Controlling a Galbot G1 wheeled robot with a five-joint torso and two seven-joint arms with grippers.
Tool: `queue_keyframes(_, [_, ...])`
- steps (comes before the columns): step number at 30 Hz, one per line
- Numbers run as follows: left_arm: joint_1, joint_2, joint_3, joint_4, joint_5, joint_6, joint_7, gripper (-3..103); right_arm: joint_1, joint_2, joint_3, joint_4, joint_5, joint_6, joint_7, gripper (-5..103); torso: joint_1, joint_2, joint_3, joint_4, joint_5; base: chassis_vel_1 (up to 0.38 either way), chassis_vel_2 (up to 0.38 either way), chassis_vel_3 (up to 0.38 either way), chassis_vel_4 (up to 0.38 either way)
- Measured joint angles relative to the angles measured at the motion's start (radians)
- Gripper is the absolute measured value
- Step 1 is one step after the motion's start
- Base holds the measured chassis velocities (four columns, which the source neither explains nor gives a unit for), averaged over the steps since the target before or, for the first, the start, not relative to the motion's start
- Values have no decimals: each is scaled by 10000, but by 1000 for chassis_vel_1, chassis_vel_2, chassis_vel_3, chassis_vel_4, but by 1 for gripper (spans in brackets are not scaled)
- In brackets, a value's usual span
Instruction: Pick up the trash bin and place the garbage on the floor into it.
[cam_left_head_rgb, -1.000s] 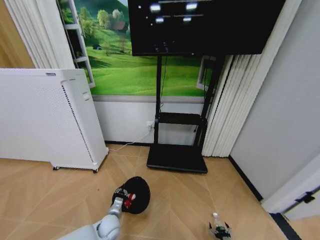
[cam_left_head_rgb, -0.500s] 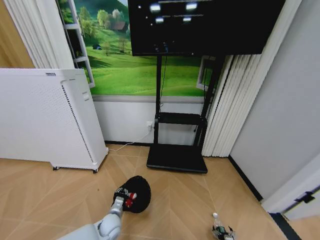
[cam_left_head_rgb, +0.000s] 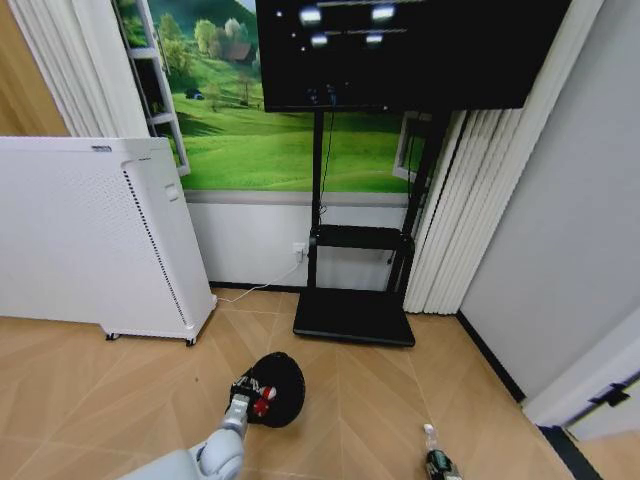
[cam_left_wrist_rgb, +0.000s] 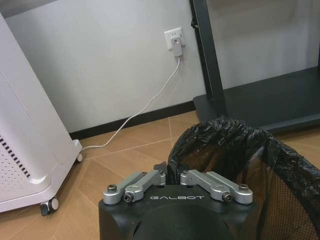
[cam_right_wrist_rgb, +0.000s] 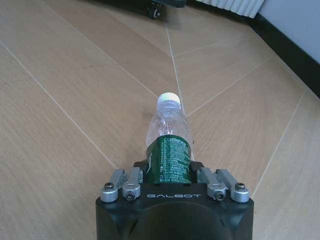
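Observation:
The trash bin (cam_left_head_rgb: 280, 388), black wire mesh lined with a black bag, is held off upright above the wooden floor. My left gripper (cam_left_head_rgb: 250, 392) is shut on its near rim. In the left wrist view the bin's rim (cam_left_wrist_rgb: 225, 131) curves away from my left gripper (cam_left_wrist_rgb: 165, 172), whose jaws pinch the bag edge. My right gripper (cam_left_head_rgb: 440, 466) sits at the lower edge of the head view, shut on the garbage, a clear bottle (cam_left_head_rgb: 430, 438). The right wrist view shows the bottle (cam_right_wrist_rgb: 168, 145) with its green label and white cap sticking forward out of my right gripper (cam_right_wrist_rgb: 169, 172).
A white perforated appliance (cam_left_head_rgb: 100, 240) on castors stands at the left. The black TV stand base (cam_left_head_rgb: 352, 316) lies ahead against the wall, with a white cable (cam_left_wrist_rgb: 135, 116) running to a wall socket (cam_left_wrist_rgb: 174, 40). Curtains (cam_left_head_rgb: 450, 220) and a wall close the right side.
My right gripper has moved down and closed on the bottle. The bin in my left gripper has shifted slightly to the right.

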Motion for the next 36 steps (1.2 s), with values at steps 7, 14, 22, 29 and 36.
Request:
queue_keyframes(7, [26,180,-112,-159,10,6,-6,7,-444,-262,23,683,4,396,146,25,0,1,1,-1,23,0,0,0,0])
queue_keyframes(14, [-535,179,224,-65,-372,206,-100,7,-780,-1086,105,1640,-1681,2258,128,25,1,0,1,-4,11,0,0,0,0])
queue_keyframes(22, [-2289,-340,1551,9,-1274,430,-503,7,-806,-2026,82,2742,-2288,3709,-301,25,1,0,2,-6,11,0,0,0,0])
queue_keyframes(29, [-3623,-864,2470,135,-1909,512,-689,7,-884,-2637,47,4960,-2382,3995,-707,25,1,-1,2,3,13,0,0,0,0])
queue_keyframes(36, [-4661,-1778,2990,442,-2519,593,-934,7,-1168,-3381,-138,7849,-1931,3398,-804,25,1,-3,1,-1,10,0,0,0,0])
